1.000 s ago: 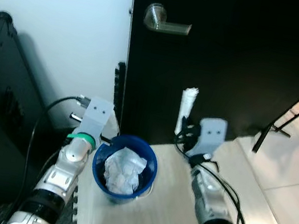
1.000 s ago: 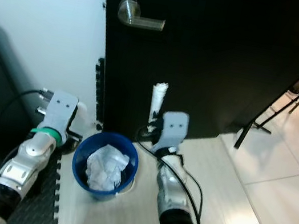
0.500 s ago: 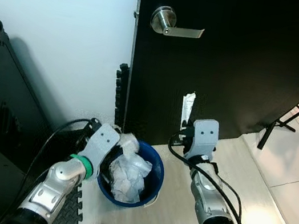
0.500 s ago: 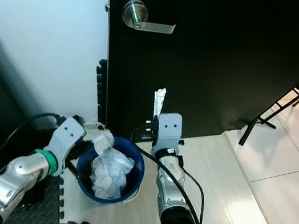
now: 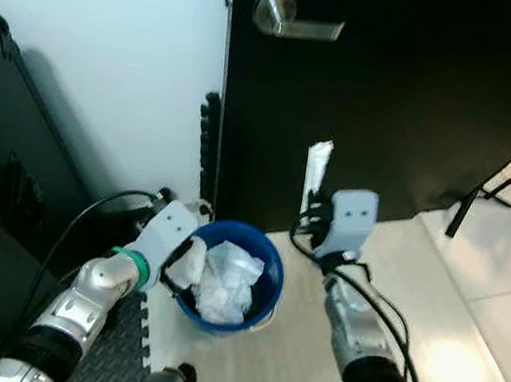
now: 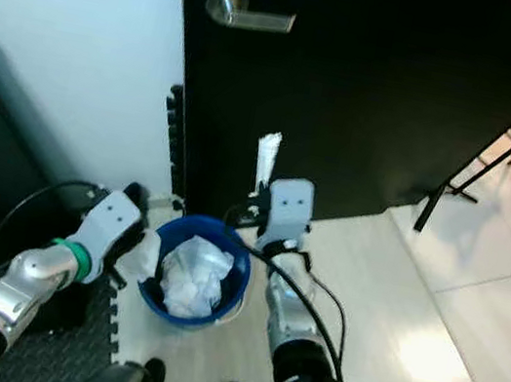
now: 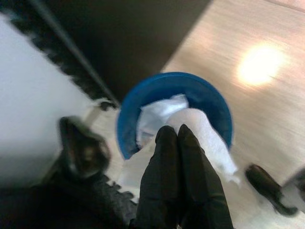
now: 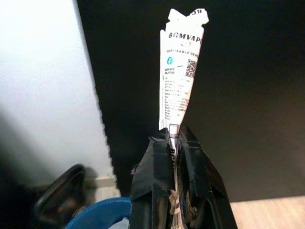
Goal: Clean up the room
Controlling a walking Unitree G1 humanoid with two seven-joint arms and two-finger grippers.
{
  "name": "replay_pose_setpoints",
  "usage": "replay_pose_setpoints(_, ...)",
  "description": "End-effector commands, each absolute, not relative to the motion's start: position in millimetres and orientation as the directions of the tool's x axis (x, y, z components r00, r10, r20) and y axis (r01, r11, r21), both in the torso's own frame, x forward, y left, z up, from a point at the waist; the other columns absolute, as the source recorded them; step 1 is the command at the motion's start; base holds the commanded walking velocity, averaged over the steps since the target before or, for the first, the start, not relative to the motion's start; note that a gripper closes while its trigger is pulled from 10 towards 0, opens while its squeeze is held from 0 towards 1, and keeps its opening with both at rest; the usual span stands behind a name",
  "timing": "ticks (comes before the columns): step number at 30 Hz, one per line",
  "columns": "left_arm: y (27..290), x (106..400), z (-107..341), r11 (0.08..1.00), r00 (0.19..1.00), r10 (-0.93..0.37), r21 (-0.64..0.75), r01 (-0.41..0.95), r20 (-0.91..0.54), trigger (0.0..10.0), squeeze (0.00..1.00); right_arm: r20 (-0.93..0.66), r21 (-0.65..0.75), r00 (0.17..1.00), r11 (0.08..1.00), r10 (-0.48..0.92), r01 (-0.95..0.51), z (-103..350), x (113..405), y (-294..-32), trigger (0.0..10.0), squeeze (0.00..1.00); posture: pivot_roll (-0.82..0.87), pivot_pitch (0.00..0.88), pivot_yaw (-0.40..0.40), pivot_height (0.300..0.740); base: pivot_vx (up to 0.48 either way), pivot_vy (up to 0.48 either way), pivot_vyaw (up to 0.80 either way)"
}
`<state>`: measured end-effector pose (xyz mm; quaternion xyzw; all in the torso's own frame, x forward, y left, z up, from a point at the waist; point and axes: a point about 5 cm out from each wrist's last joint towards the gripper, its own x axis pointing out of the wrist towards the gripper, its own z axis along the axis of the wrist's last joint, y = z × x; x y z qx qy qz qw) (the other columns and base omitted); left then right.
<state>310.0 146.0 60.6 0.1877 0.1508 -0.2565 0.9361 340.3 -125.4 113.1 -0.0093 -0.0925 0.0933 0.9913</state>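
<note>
While pinched flat on white crumpled paper (image 7: 205, 138), left gripper (image 7: 177, 138) at near rim of blue bin (image 5: 226, 275), paper draping past fingertips into bin. Right gripper (image 8: 174, 143) clamped on white printed wrapper (image 8: 180, 86), upright above fingers, before black door (image 5: 402, 88).

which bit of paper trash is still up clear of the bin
The printed paper wrapper, pinched upright in the right gripper against the black door. The left gripper holds its crumpled tissue at the blue bin rim.

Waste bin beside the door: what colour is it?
Blue; the waste bin shows best in the left eye view.
</note>
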Motion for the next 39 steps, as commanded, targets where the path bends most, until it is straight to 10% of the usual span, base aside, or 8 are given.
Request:
replay_pose_setpoints(1, 145, 312, 56, 0.787, 0.806, -0.433, 0.266, 0.556, -0.403, 10.0, 0.00, 0.216, -0.012, 0.963, 0.987, 0.161, -0.162, 121, 340, -131, 10.0, 0.00, -0.06, 0.274, 0.066, 0.726, 0.000, 0.000, 0.00)
replay_pose_setpoints(19, 138, 363, 98, 0.805, 0.855, -0.421, 0.309, 0.506, -0.303, 10.0, 0.01, 0.310, 0.005, 0.942, 0.991, 0.125, -0.133, 149, 306, -142, 10.0, 0.00, -0.17, 0.429, 0.086, 0.726, 0.000, 0.000, 0.00)
replay_pose_setpoints(20, 135, 365, 100, 0.805, 0.854, -0.425, 0.307, 0.508, -0.299, 10.0, 0.31, 0.306, 0.005, 0.944, 0.991, 0.123, -0.131, 149, 304, -143, 10.0, 0.00, -0.18, 0.427, 0.088, 0.726, 0.000, 0.000, 0.00)
replay_pose_setpoints(21, 133, 367, 102, 0.805, 0.854, -0.428, 0.304, 0.509, -0.295, 10.0, 1.00, 0.301, 0.005, 0.946, 0.992, 0.120, -0.127, 149, 302, -144, 10.0, 0.00, -0.18, 0.426, 0.089, 0.726, 0.000, 0.000, 0.00)
replay_pose_setpoints(27, 130, 370, 105, 0.813, 0.860, -0.421, 0.301, 0.499, -0.288, 10.0, 1.00, 0.286, 0.006, 0.951, 0.992, 0.118, -0.125, 149, 300, -145, 10.0, 0.00, -0.17, 0.411, 0.090, 0.726, 0.000, 0.000, 0.00)
replay_pose_setpoints(28, 132, 368, 103, 0.815, 0.863, -0.415, 0.304, 0.494, -0.289, 10.0, 0.00, 0.282, 0.006, 0.952, 0.992, 0.122, -0.129, 148, 301, -144, 10.0, 0.00, -0.16, 0.404, 0.089, 0.726, 0.000, 0.000, 0.00)
replay_pose_setpoints(39, 152, 335, 60, 0.840, 0.868, -0.369, 0.281, 0.464, -0.331, 10.0, 0.00, 0.245, 0.011, 0.950, 0.979, 0.194, -0.203, 148, 306, -130, 10.0, 0.00, -0.11, 0.357, 0.070, 0.726, 0.000, 0.000, 0.00)
